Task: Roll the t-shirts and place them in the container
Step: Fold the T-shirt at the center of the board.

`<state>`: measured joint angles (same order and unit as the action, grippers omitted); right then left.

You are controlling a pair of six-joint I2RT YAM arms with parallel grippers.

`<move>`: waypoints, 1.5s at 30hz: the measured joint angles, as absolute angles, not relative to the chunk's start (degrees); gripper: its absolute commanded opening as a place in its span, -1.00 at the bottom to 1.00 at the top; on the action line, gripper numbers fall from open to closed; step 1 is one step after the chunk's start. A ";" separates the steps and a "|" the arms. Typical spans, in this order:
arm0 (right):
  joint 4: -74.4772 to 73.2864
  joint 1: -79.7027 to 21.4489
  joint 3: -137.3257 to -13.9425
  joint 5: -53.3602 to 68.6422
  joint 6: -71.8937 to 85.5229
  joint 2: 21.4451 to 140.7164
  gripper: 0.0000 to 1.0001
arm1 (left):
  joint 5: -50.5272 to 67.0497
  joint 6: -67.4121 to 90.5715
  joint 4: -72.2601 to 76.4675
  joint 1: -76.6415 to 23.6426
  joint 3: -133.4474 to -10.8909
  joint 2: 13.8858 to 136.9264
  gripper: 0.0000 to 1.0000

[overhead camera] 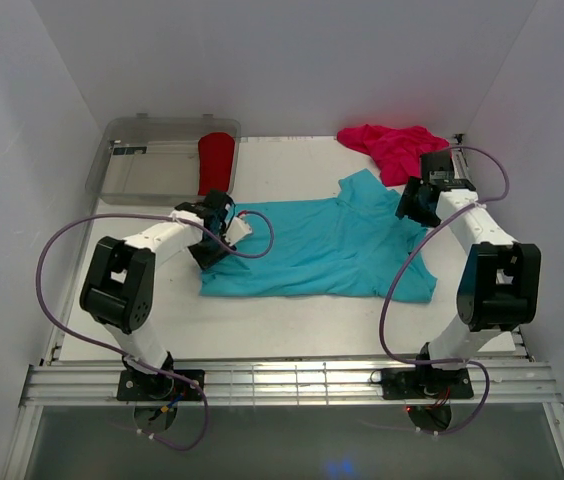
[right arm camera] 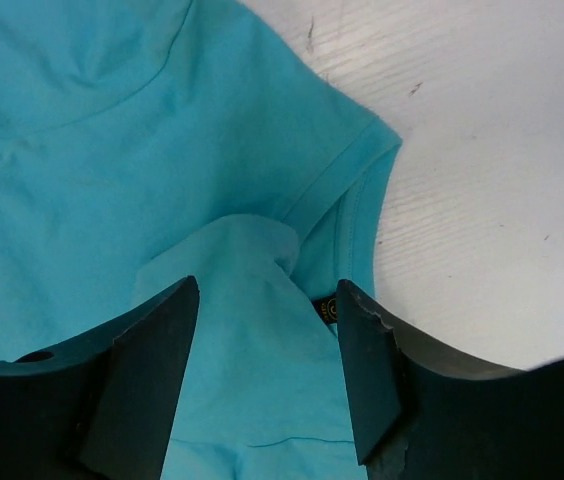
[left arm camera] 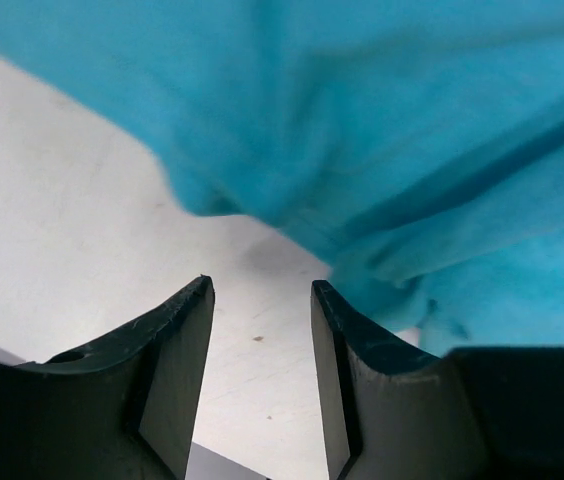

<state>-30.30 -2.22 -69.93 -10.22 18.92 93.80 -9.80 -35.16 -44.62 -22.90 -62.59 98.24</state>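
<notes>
table [overhead camera: 292, 325]: white and flat, with the two arms mounted at its near edge.
turquoise t-shirt [overhead camera: 322, 250]: lies spread out about mid-table between the two arms, its long side running left to right. One sleeve points toward the far side. The cloth is rumpled along its left edge.
left hand [overhead camera: 218, 232]: sits low at the left edge of the turquoise t-shirt. Its jaws are parted and nothing is in them. In the wrist view, bare table shows through the gap and the wrinkled cloth edge lies just beyond the fingertips [left arm camera: 197, 300].
right hand [overhead camera: 414, 205]: is raised over the right end of the turquoise t-shirt. Its jaws are parted and not clamped. In its wrist view, a small raised fold of turquoise cloth sits in the gap between the fingers [right arm camera: 162, 330]; I cannot tell whether it touches them. A stitched hem curves past the right finger onto bare table.
pink t-shirt [overhead camera: 394, 147]: a crumpled heap at the far right of the table, just beyond the right hand and near the far sleeve of the turquoise t-shirt.
clear bin [overhead camera: 147, 170]: shallow and see-through, at the far left corner.
red t-shirt [overhead camera: 216, 162]: a compact bundle at the right end of the clear bin.
</notes>
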 measured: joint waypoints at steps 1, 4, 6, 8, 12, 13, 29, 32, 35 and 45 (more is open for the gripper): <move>-31.07 -2.22 -71.18 -11.18 18.87 94.28 0.31 | -10.00 -34.92 -44.80 -22.02 -63.35 98.24 0.10; -34.20 -1.96 -73.95 -13.89 19.09 94.28 0.31 | -10.17 -34.52 -44.91 -19.22 -66.78 98.13 0.08; -35.92 -1.23 -74.48 -15.14 19.64 93.19 0.27 | -9.65 -34.48 -45.01 -17.85 -68.42 97.10 0.02; -37.60 0.23 -73.25 -15.51 20.38 90.61 0.10 | -7.27 -34.72 -45.95 -17.30 -68.51 94.39 -0.02; -38.79 4.05 -62.89 -15.73 22.13 79.66 -0.23 | -1.26 -36.12 -48.51 -19.09 -66.04 86.04 -0.05; -38.94 4.89 -59.29 -15.42 22.50 76.71 -0.40 | 0.03 -36.53 -49.19 -20.16 -64.51 83.77 -0.04; -34.52 5.87 -34.48 -9.56 29.69 68.27 -0.22 | -1.28 -39.90 -36.73 -30.50 -43.24 78.39 0.22; -33.43 5.87 -34.48 -8.97 29.93 68.77 -0.22 | -2.24 -40.12 -33.89 -30.50 -41.01 79.33 0.20; -33.23 5.87 -34.48 -8.86 30.11 67.68 -0.22 | -3.46 -40.51 -32.01 -30.57 -39.90 79.57 0.17; -32.71 5.87 -34.65 -8.73 31.09 64.55 -0.21 | -5.63 -40.40 -27.03 -30.68 -39.35 81.36 -0.62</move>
<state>-32.71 5.87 -34.65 -8.73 31.09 64.55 -5.63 -40.40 -27.03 -30.68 -39.35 81.36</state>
